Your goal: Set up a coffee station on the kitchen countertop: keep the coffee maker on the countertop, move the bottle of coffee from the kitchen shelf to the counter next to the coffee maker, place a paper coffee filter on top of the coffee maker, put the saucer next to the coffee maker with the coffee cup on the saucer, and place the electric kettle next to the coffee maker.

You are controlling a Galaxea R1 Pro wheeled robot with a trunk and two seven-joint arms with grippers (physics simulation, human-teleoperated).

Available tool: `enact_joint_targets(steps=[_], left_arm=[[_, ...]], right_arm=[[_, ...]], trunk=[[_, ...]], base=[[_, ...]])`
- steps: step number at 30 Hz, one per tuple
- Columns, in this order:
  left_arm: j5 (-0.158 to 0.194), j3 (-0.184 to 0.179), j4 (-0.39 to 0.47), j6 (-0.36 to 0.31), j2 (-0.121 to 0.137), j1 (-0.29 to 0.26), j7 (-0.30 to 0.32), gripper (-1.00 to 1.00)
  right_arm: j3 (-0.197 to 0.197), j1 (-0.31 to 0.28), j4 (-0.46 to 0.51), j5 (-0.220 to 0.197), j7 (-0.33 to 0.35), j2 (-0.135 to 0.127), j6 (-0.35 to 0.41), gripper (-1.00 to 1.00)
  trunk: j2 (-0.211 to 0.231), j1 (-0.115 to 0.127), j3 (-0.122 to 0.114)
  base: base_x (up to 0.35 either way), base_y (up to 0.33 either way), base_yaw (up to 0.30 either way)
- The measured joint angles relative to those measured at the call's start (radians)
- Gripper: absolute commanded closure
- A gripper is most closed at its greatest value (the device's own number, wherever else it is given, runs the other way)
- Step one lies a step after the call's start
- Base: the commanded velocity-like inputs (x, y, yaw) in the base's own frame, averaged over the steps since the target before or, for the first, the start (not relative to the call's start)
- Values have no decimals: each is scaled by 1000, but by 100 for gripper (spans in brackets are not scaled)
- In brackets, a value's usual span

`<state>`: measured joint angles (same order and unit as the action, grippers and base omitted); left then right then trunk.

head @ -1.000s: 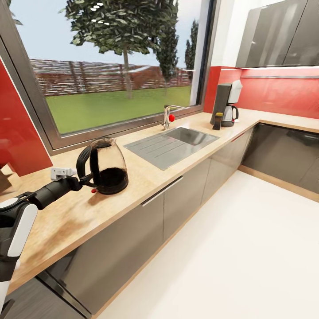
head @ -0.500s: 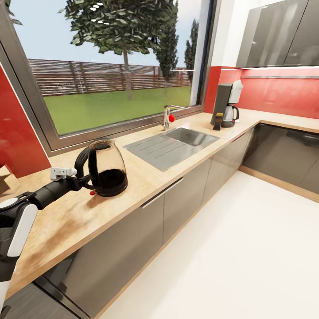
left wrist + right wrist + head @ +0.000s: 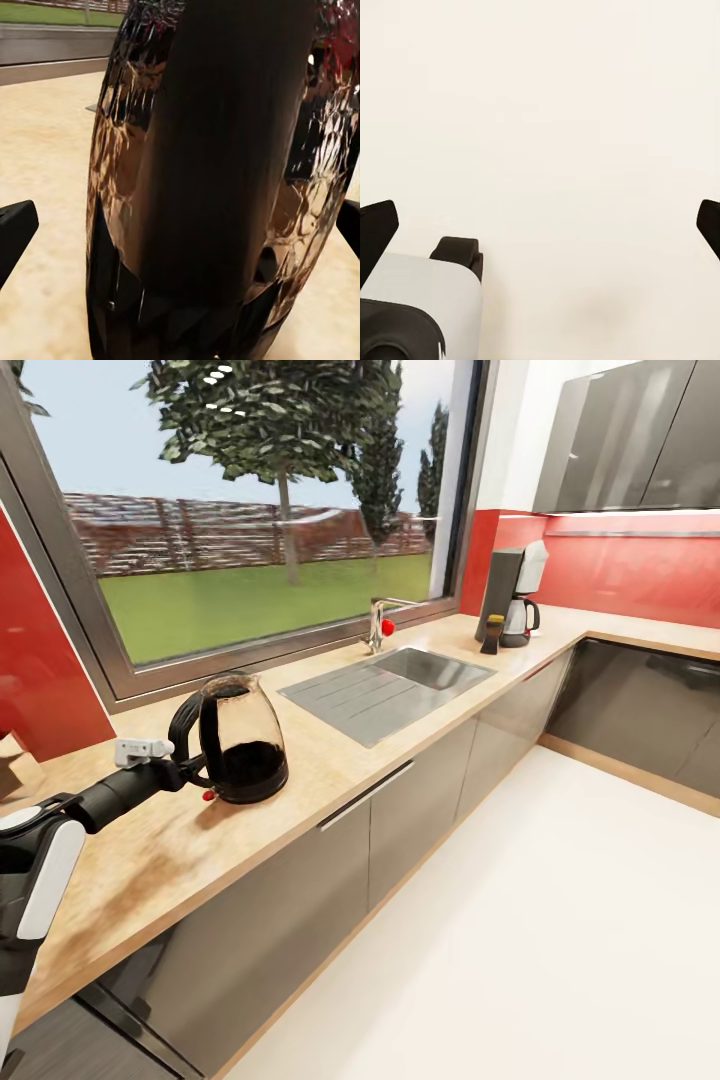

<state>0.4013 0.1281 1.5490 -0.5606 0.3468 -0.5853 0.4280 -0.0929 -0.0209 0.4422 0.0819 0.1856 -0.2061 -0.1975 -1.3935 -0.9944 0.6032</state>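
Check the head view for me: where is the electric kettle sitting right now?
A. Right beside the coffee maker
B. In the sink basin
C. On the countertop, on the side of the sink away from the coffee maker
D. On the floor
C: the electric kettle stands on the countertop at the left gripper, with the sink between it and the coffee maker.

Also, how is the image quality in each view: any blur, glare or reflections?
Head view: sharp, daylit counter, soft fence texture beyond the window. Left wrist view: the electric kettle is very close, its glass full of warped reflections, handle blurred. Right wrist view: flat, even light on the pale floor, no glare.
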Motion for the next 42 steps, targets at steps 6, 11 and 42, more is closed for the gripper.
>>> enact_joint_targets(steps=[6,11,42], left_arm=[[0,0,0,0,0,0,0,-100],[-1,-1,-1,-2,0,0,0,-100],[1,-5,-2,-4,-1,-1,-3,100]], right_arm=[[0,0,0,0,0,0,0,-100],[0,0,0,0,0,0,0,-100],[0,0,0,0,0,0,0,-100]], trunk=[[0,0,0],[0,0,0],[0,0,0]], base=[[0,0,0],[0,0,0],[0,0,0]])
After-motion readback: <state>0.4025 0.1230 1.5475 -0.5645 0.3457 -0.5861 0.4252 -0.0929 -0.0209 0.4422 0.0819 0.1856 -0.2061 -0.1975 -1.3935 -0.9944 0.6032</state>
